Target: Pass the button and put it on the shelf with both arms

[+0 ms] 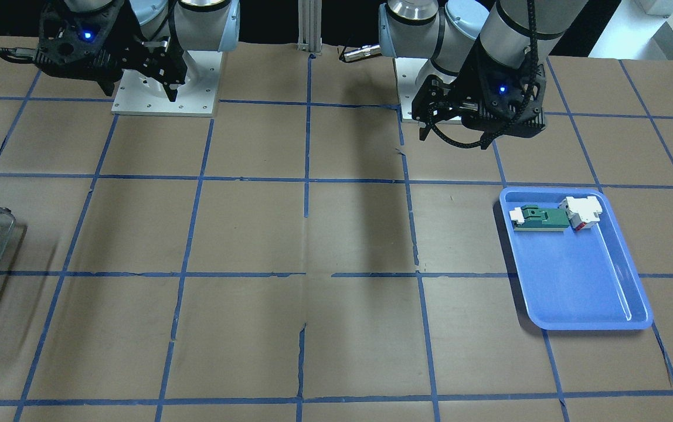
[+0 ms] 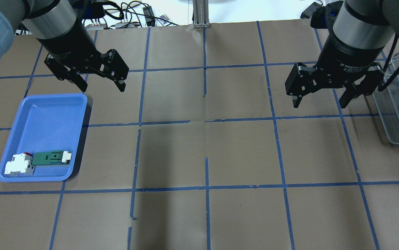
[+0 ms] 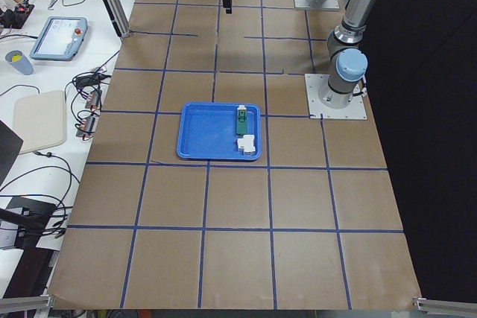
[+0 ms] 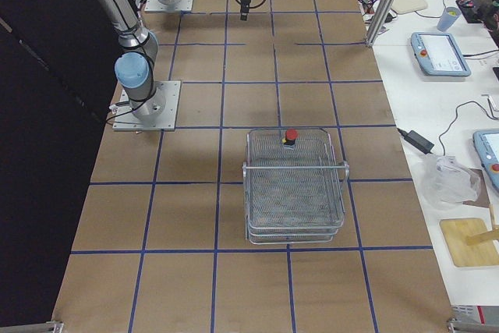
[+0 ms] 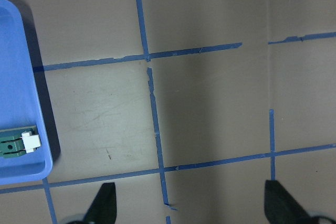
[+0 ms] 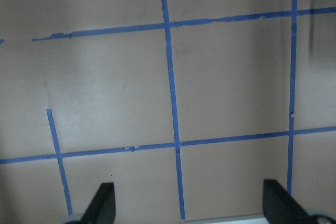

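At the bench's (image 2: 241,149) right end, red button (image 4: 291,135) upright in my wire shelf (image 4: 295,193); left gripper (image 2: 102,86), right gripper (image 2: 320,103) both wide.

table (image 2: 241,149) was brown paper, blue tape grid (image 2: 206,208), tape torn in spots | white side bench (image 3: 45,72) ran along operators' side, held teach pendant (image 3: 59,37) and loose cables (image 3: 88,102) | aluminium post (image 2: 201,14) stood at table edge | black backdrop (image 4: 39,154) lay opposite bench | light was even, shadows soft
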You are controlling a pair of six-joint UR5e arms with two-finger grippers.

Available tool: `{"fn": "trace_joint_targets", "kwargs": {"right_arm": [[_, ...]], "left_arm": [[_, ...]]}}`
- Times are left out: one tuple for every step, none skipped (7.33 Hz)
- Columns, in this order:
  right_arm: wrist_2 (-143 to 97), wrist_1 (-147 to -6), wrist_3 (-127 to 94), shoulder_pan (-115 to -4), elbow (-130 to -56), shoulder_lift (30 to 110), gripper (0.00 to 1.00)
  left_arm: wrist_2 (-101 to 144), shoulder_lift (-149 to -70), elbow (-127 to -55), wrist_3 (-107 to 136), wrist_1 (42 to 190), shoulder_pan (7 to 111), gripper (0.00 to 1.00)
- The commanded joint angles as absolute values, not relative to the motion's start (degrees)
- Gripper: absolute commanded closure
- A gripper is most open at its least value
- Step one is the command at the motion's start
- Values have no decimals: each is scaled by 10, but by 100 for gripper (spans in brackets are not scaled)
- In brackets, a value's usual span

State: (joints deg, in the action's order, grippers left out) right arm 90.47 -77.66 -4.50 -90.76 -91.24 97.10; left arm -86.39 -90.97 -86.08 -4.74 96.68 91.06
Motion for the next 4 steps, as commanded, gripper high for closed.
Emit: {"fn": "trace_joint_targets", "kwargs": {"right_arm": [[897,-772,-8,-902,-918,972,0],[897,-775,0,-897,-928,975,0],[897,-774,-1,-897,-928,975,0],[896,-774,-1,-897,-928,976,0]], "left_arm": [[-864,-911,-860,-48,967,911,0],[-864,-911,-860,-57,967,911,0],[-864,-911,-860,-61,967,911,0],[-864,-911,-860,-61,966,911,0]]}}
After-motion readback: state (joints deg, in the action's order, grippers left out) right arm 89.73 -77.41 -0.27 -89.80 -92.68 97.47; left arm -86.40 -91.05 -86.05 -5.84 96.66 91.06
